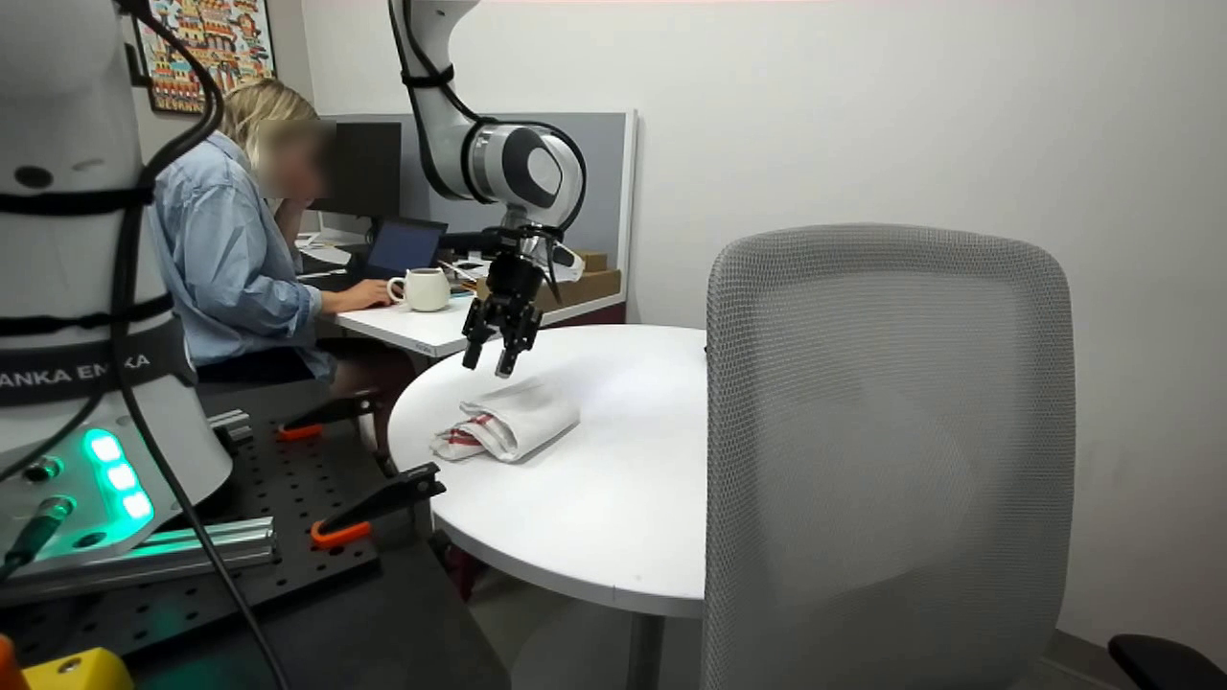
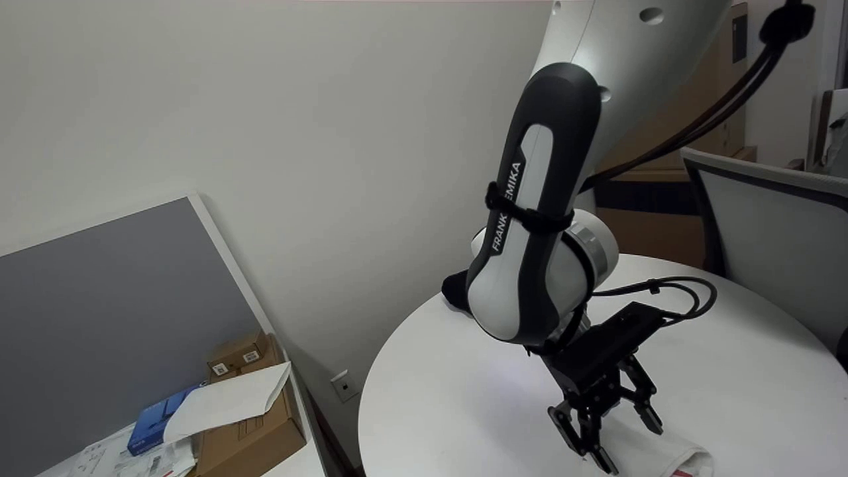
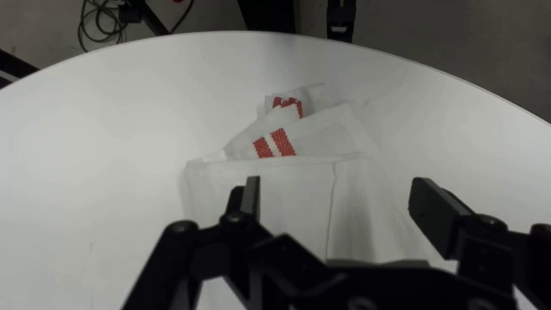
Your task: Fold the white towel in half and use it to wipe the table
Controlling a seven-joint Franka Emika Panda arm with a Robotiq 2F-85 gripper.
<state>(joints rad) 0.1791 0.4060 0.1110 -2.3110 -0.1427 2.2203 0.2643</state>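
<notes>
The white towel [image 1: 532,422] lies folded and slightly rumpled on the round white table [image 1: 623,498], near the edge on the robot base's side. Its red stripes show at one end. In an exterior view only part of the towel [image 2: 662,457] shows, at the bottom edge, on the table [image 2: 450,391]. My gripper [image 1: 487,367] is open and empty, pointing down above the towel and apart from it. In the wrist view the fingers of the gripper [image 3: 336,180] are wide apart over the towel [image 3: 297,193], whose lower part is hidden behind them. The table [image 3: 107,129] surrounds it.
A grey mesh chair [image 1: 891,431] stands against the table and hides part of it. A desk with a white mug [image 1: 427,289], a laptop and boxes [image 2: 252,430] adjoins the table; a person [image 1: 230,230] sits there. A dark object [image 2: 456,291] is at the table's edge, partly behind my arm.
</notes>
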